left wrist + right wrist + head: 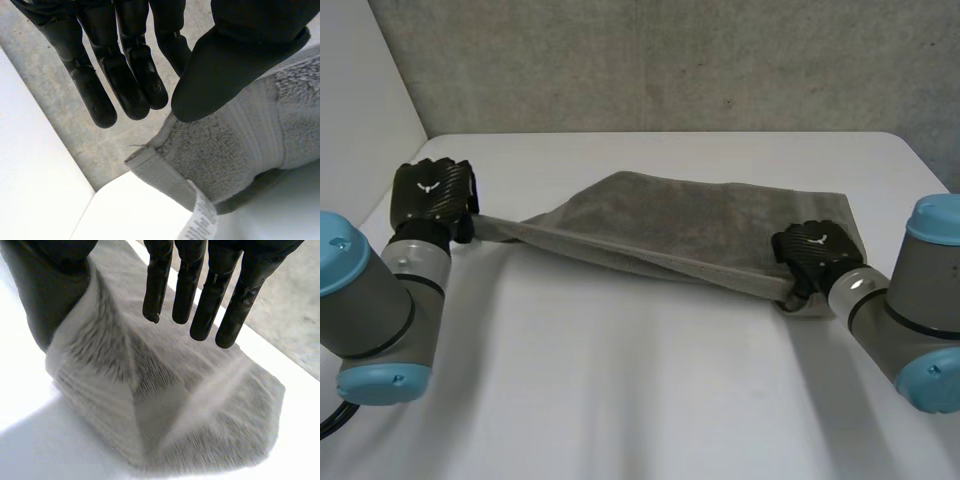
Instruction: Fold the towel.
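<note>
A grey towel [700,225] lies across the far half of the white table [620,400], its near edge lifted and pulled taut between my two hands. My left hand [432,190] holds the towel's left corner off the table. In the left wrist view its thumb [225,65] pinches the hemmed corner [235,145], where a white label [200,220] hangs. My right hand [815,250] sits at the towel's right front corner. In the right wrist view its fingers [200,290] are straight and off the cloth, while the towel [165,400] rises in a peak against the thumb [55,290].
A grey concrete wall [670,60] stands behind the table. The table's left far corner [432,138] is just behind my left hand. Both grey arms with light-blue caps [340,250] flank the bare near half of the table.
</note>
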Controlling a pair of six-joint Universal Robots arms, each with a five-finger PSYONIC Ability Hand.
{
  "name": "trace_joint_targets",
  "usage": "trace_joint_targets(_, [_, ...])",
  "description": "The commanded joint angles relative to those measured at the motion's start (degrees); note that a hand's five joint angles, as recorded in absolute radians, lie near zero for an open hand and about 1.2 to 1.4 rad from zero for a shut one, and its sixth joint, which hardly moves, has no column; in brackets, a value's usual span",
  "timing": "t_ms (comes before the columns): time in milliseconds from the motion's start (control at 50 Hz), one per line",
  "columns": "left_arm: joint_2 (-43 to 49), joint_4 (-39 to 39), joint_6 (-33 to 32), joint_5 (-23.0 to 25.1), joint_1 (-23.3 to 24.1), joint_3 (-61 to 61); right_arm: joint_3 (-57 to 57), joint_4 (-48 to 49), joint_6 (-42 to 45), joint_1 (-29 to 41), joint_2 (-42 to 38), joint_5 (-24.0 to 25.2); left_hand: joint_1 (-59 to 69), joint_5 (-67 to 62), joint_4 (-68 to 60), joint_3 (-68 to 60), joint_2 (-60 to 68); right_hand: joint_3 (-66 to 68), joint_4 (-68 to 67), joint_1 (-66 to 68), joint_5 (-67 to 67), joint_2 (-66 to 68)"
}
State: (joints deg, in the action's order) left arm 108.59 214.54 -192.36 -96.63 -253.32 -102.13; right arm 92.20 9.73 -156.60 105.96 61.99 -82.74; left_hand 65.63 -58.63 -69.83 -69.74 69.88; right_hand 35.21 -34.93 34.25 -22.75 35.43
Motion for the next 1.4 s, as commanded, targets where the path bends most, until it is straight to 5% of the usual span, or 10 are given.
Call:
trace_joint_targets(20, [-0.4, 0.0, 1.7, 0.0, -1.2, -0.4, 2.8, -0.7, 0.7, -3.8, 1.1, -1.4, 14.4, -11.4, -10.2, -10.3, 10.1, -1.6, 1.3, -0.6, -0.9, -1.8])
trace_joint_targets(540, [0.1, 0.3, 2.0, 3.1, -1.7, -0.6, 6.5, -2.3, 0.4, -9.5, 5.9, -0.4, 14.4, -11.4, -10.2, -10.3, 10.1, 2.0, -2.2, 2.9, -4.4, 1.7])
trace_joint_targets(580, [0.2, 0.2, 1.9, 5.6, -1.7, -0.9, 6.7, -2.2, 0.4, -9.2, 5.4, 0.1, 14.4, -11.4, -10.2, -10.3, 10.1, 2.1, -2.4, 3.1, -4.6, 1.9])
trace_joint_targets(620, [0.6, -0.3, 1.5, 12.9, -1.1, -1.8, 6.8, -1.8, 0.4, -9.1, 5.2, 0.5, -18.8, 21.8, 23.0, 23.0, -23.1, 2.1, -2.4, 3.1, -4.6, 1.9])
trace_joint_targets(680, [1.0, -0.3, 0.6, 21.9, -0.9, -2.6, 7.1, -1.6, 0.5, -9.0, 5.0, 1.3, -40.9, 43.9, 45.1, 45.0, -45.2, 2.3, -2.6, 3.2, -4.7, 2.1])
trace_joint_targets(840, [2.5, -1.2, -6.3, 37.8, -0.9, -4.9, 7.3, -1.5, 0.5, -9.2, 5.0, 2.5, -45.8, 48.8, 50.0, 49.9, -50.1, 5.1, -5.4, 6.1, -7.6, 4.9])
trace_joint_targets(1280, [5.8, -4.1, -8.8, 36.8, 1.4, -4.7, 11.2, 3.5, 1.5, -8.7, 9.4, 5.6, -37.7, 40.7, 42.0, 41.9, -42.0, 12.6, -12.8, 13.5, -15.0, 12.3])
trace_joint_targets(1320, [6.1, -4.1, -8.6, 36.2, 1.9, -4.7, 11.9, 4.2, 2.8, -8.6, 10.0, 5.8, -37.8, 40.8, 42.0, 41.9, -42.0, 17.4, -17.7, 18.4, -19.9, 17.2])
trace_joint_targets(1360, [6.5, -4.1, -8.4, 35.3, 2.6, -4.7, 12.8, 4.1, 6.5, -7.4, 11.3, 7.9, -38.1, 41.1, 42.3, 42.2, -42.3, 44.7, -45.0, 45.6, -47.1, 44.5])
trace_joint_targets(1400, [6.5, -4.1, -8.1, 34.2, 3.6, -4.7, 12.8, 4.0, 8.0, -6.3, 11.8, 8.6, -38.4, 41.4, 42.6, 42.5, -42.7, 44.8, -45.1, 45.7, -47.2, 44.6])
